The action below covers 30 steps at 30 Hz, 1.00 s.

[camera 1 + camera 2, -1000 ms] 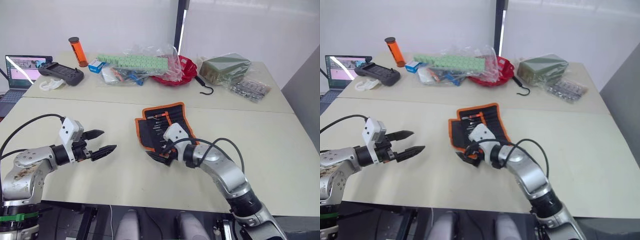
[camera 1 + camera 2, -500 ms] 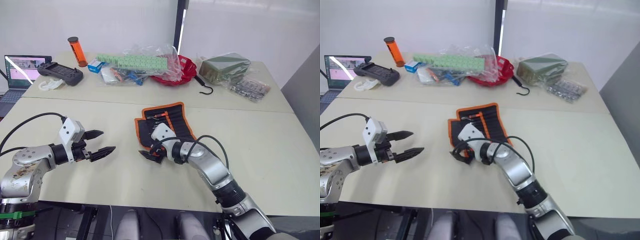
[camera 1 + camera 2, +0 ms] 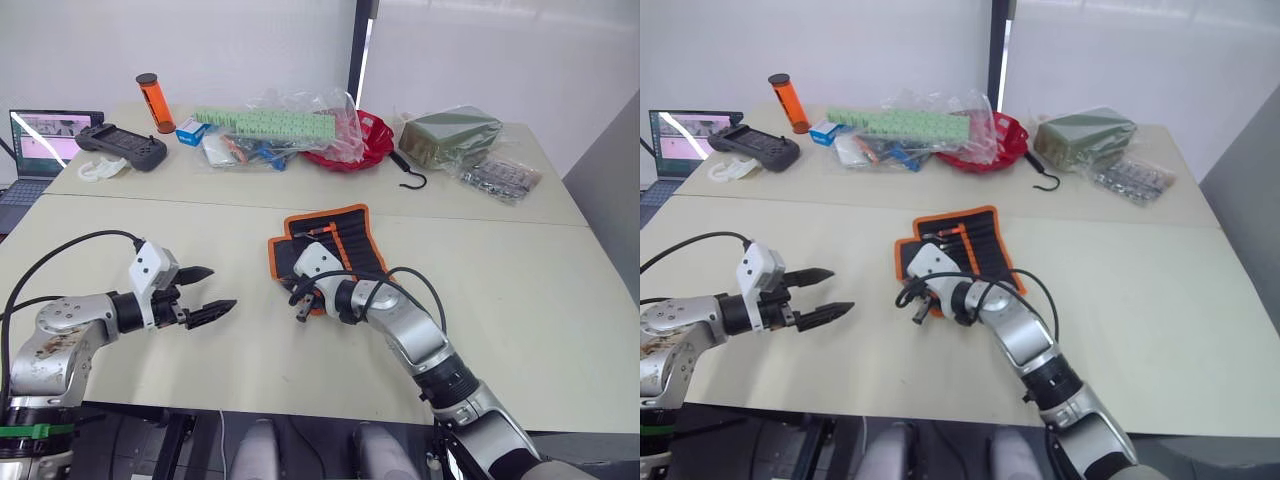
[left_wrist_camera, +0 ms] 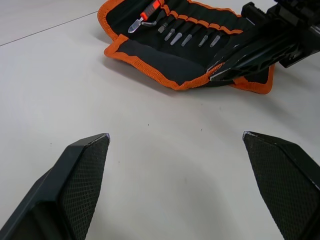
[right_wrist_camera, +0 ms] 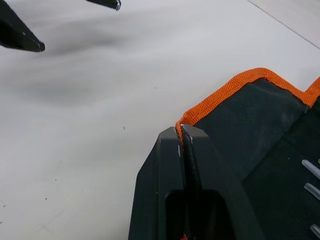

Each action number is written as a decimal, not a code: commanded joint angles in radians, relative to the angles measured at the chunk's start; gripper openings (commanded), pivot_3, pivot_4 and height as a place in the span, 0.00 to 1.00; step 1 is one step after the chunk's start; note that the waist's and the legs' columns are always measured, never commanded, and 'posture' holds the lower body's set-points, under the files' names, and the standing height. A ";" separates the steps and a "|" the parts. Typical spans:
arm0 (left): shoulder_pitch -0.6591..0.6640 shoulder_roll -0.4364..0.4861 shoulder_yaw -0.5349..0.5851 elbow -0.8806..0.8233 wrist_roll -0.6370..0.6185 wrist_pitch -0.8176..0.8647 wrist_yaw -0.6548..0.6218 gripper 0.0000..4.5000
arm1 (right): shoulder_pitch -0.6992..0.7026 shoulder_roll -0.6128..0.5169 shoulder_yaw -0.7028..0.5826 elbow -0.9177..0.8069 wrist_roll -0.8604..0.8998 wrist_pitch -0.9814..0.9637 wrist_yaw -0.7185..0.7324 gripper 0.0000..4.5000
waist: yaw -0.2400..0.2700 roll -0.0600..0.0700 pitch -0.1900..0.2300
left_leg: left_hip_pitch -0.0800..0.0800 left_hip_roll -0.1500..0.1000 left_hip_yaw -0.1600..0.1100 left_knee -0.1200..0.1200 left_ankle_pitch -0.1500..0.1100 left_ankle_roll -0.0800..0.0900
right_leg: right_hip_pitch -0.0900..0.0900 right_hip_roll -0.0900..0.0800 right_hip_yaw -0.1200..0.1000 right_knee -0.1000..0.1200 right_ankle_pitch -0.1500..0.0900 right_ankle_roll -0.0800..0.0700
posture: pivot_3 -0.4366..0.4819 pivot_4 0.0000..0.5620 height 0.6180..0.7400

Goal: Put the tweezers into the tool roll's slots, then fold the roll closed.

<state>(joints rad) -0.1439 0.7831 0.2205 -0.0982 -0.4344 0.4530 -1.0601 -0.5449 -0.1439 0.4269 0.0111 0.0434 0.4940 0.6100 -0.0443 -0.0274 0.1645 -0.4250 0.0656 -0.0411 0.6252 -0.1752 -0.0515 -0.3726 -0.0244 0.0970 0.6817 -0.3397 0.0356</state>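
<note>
1. Since a second ago the right claw has moved along the near edge of the tool roll towards the robot's left; it now sits at the roll's near left corner, its fingers pressed together on the orange trim there
2. The near edge of the roll, which lay partly under the right arm before, now stands slightly lifted at that corner, with a flap spread open along the near side as seen from the left wrist
3. The left claw has shifted a little nearer the roll but is still well apart from it, hovering over the bare desk with its fingers spread and nothing between them
4. The roll lies open on the middle of the desk, in the same place as before
5. Tweezers sit in the slots on the inner face; a row of silvery tips shows, and an orange-handled tool lies at the far end of the row
6. Hard to make out: how many tweezers are seated, since the right arm covers part of the row from the head views, and the black cord cannot be told from the fabric
</note>
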 commanded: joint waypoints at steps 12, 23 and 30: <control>-0.078 0.018 -0.055 0.065 0.015 -0.063 -0.040 1.00 | -0.032 -0.125 0.050 -0.027 -0.002 -0.180 0.252 0.01 | 0.001 0.000 0.000 | 0.000 0.000 0.000 0.000 0.000 0.000 | 0.000 0.000 0.000 0.000 0.000 0.000 | 0.48 0.27 0.99; -0.143 0.010 -0.117 0.124 0.008 -0.054 -0.110 1.00 | 0.046 -0.384 0.022 -0.115 -0.012 -0.314 0.427 0.01 | 0.003 0.000 0.001 | 0.000 0.000 0.001 0.001 0.000 0.000 | 0.000 0.000 0.000 0.000 0.000 0.000 | 0.48 0.27 0.99; -0.166 0.023 -0.184 0.112 -0.007 -0.020 -0.205 1.00 | 0.109 -0.517 -0.069 -0.124 0.020 -0.403 0.494 0.01 | 0.004 -0.001 0.002 | 0.000 0.000 0.001 0.001 0.000 0.000 | 0.000 0.000 0.000 -0.001 0.000 0.000 | 0.48 0.27 0.99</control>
<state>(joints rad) -0.2878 0.7927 0.0350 0.0341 -0.4300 0.4371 -1.2430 -0.4435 -0.6523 0.3941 -0.0840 0.0354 0.1247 1.0895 -0.0401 -0.0282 0.1662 -0.4252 0.0653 -0.0403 0.6261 -0.1752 -0.0514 -0.3719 -0.0242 0.0972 0.6811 -0.3397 0.0358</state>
